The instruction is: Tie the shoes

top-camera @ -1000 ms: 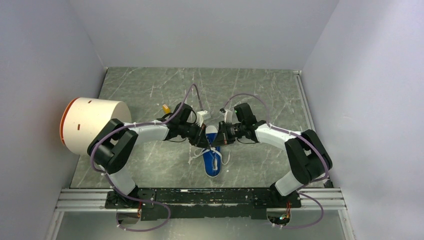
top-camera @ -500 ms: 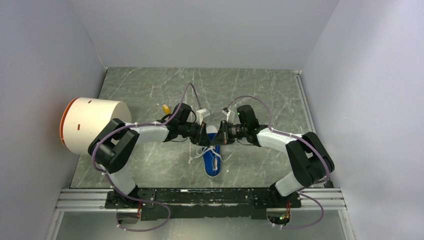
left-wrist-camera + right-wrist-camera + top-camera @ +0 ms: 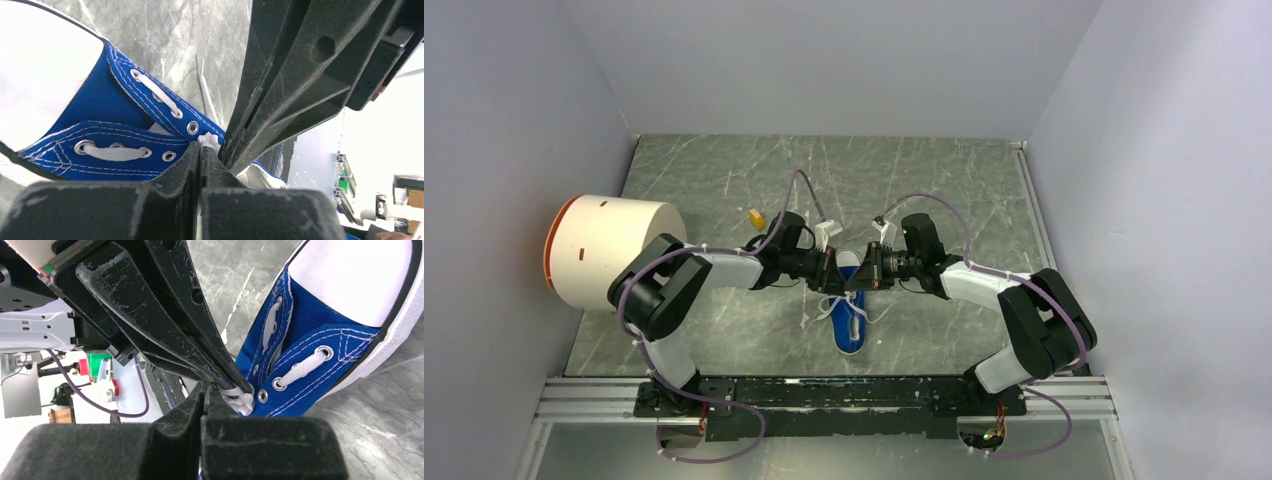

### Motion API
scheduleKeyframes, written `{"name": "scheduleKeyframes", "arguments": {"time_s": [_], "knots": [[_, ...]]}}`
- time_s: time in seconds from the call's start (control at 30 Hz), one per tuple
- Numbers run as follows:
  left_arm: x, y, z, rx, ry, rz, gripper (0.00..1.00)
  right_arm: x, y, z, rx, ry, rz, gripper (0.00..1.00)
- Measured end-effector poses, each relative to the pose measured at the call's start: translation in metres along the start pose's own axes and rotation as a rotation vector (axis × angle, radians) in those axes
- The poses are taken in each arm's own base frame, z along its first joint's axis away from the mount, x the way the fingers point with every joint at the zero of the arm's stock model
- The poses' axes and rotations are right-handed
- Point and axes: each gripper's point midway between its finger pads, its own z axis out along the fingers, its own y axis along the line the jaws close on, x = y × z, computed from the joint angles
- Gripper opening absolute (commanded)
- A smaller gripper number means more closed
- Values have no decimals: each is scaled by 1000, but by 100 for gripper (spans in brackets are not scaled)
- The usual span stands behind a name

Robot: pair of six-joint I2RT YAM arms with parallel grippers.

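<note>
The blue canvas sneaker lies mid-table, white toe cap toward the far edge. It also shows in the left wrist view and the right wrist view. Its white laces trail off both sides, with a small knot at the top eyelets, also seen in the right wrist view. My left gripper and right gripper meet tip to tip over the shoe's tongue. Each is shut, with white lace coming out at its tips.
A large white cylinder with an orange rim lies at the left. A small yellow block sits behind the left arm. Grey walls enclose three sides. A metal rail runs along the near edge.
Both grippers have stayed close together over the shoe's lacing and shifted only slightly. The shoe has stayed in place.
</note>
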Motion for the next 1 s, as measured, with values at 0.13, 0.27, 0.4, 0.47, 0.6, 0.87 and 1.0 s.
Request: {"name": "scheduleKeyframes", "arguments": {"time_s": [0.13,0.27,0.4,0.47,0.6,0.87,1.0], "knots": [[-2,-2,4,31,-9,-27,5,2,-1,0,6,9,-14,0],[-9,-8,6,62,-48,-24,5,6,9,3,-29,34,-36,0],[-8,-13,4,96,-82,-27,5,4,20,5,-62,45,-68,0],[-7,-15,4,106,-79,-23,5,2,22,5,-67,44,-75,0],[-7,-15,4,106,-79,-19,5,1,24,8,-81,60,-72,1],[-5,-9,7,100,-73,-20,5,-17,30,-4,-38,52,-175,53],[-2,-11,8,119,-57,-19,5,-45,20,-38,103,-82,-395,57]]}}
